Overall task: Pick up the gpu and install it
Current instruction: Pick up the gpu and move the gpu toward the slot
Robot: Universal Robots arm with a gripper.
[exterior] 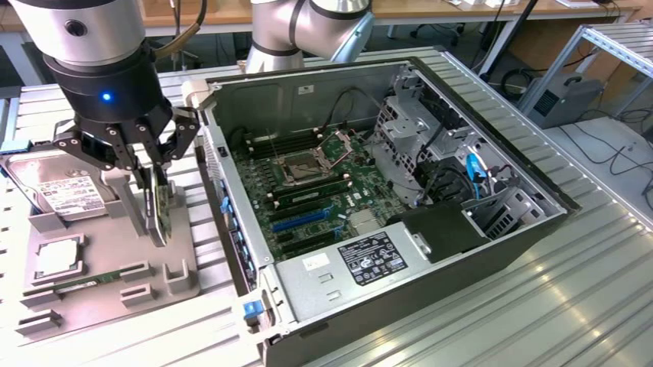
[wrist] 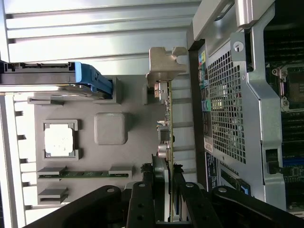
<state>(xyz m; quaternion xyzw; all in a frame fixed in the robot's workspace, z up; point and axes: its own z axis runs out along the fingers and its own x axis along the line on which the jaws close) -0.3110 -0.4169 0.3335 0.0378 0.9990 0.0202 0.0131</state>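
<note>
- Black gpu (exterior: 156, 210) stands on its long edge in the grey parts tray (exterior: 179, 264). It's just beside the outer wall of the open computer case (exterior: 479, 260), on the exterior view's left of it.
- On my wrist cam I'm looking down at the gpu (wrist: 169, 128) edge-on. It's a thin line with its silvery bracket (wrist: 164, 61) at the end away from the claw.
- I've got the gripper (exterior: 151, 162) right over the gpu, one finger on each face. In the wrist view the gripper (wrist: 168, 173) has its pads tight against both sides, so I'd call that pinching the gpu.
- Can't tell from here whether the gpu's lower edge touches the tray or hangs just off it.
- Same tray, on the exterior view's left of the gpu: a hard drive (exterior: 61, 195) with a white label, a processor (exterior: 56, 260) in a square pocket, and a green memory stick (exterior: 97, 281) standing on its long edge.
- Motherboard (exterior: 306, 199) lies exposed inside the case, apart from the gpu.
- Everything sits on a ribbed aluminium table (exterior: 531, 321).
</note>
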